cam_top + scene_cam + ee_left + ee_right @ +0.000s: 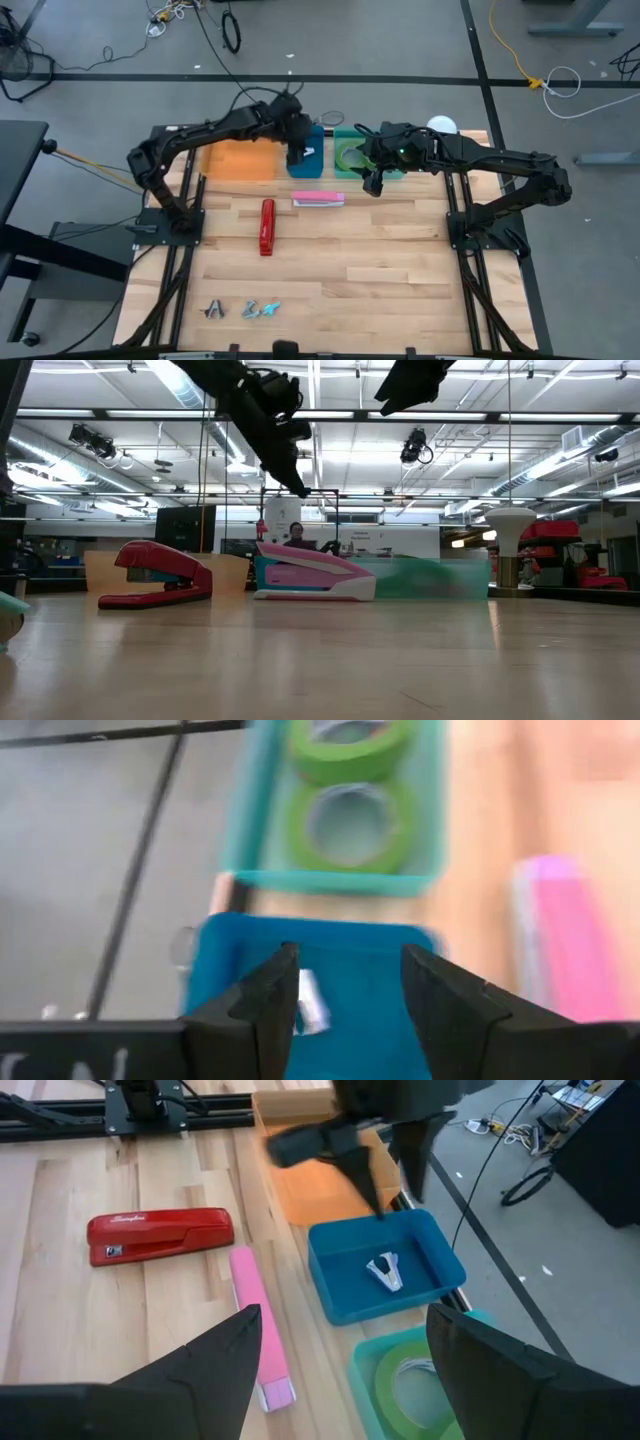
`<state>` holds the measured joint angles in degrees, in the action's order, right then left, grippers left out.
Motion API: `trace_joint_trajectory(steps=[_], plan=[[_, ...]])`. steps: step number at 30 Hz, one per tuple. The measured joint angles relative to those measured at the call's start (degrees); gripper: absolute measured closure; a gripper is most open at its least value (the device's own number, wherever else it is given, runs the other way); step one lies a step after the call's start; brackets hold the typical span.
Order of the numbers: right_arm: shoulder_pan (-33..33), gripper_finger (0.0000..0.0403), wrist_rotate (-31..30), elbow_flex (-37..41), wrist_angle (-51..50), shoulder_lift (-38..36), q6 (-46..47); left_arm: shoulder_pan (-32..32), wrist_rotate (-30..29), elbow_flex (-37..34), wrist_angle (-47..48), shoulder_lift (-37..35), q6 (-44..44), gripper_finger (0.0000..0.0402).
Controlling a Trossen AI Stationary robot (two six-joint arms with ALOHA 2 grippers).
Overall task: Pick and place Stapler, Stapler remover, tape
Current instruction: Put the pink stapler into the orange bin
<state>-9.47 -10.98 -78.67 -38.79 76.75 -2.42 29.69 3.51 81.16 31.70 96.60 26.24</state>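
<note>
Sorting looks partly done. One staple remover (pixel 385 1272) lies in the blue bin (pixel 330 1295), with the left gripper (pixel 345 1010) hovering just above it, jaws parted and empty. Two green tape rolls (pixel 347 822) sit in the teal bin (pixel 432 815); the right gripper (pixel 345 1370) hangs above that bin, jaws wide and empty. Left to do, as I judge it: the red stapler (pixel 267 227) and pink stapler (pixel 318 199) lie on the worktop (pixel 380 270), the orange bin (pixel 238 160) looks empty, and three more removers (pixel 245 310) wait near the front edge
</note>
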Motion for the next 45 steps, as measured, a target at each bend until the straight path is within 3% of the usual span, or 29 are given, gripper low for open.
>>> trace_joint_trajectory(steps=[7,14,18,29,36,45], plan=[[0.0,0.0121,0.0,0.0,-0.6,0.0,0.0,-7.9,0.7,2.6,7.2,0.0,0.3,0.025],[0.0,0.0121,0.0,0.0,-1.2,0.0,-1.1,-12.5,2.0,2.7,7.6,0.5,0.5,0.026],[0.0,0.0121,0.0,0.0,-1.3,0.0,-1.3,-12.8,4.3,1.8,7.4,0.7,-0.3,0.0242],[0.1,0.0121,0.1,0.0,-1.5,0.0,-1.0,-13.6,5.8,-2.5,8.9,0.9,-1.6,0.0139],[0.1,0.0121,0.1,0.0,-1.5,0.0,-0.4,-14.0,4.4,-6.2,8.4,0.9,-1.6,0.0134],[0.1,0.0121,0.1,0.0,-1.5,0.0,0.0,-13.6,2.8,-13.2,0.1,1.0,-1.7,0.014]])
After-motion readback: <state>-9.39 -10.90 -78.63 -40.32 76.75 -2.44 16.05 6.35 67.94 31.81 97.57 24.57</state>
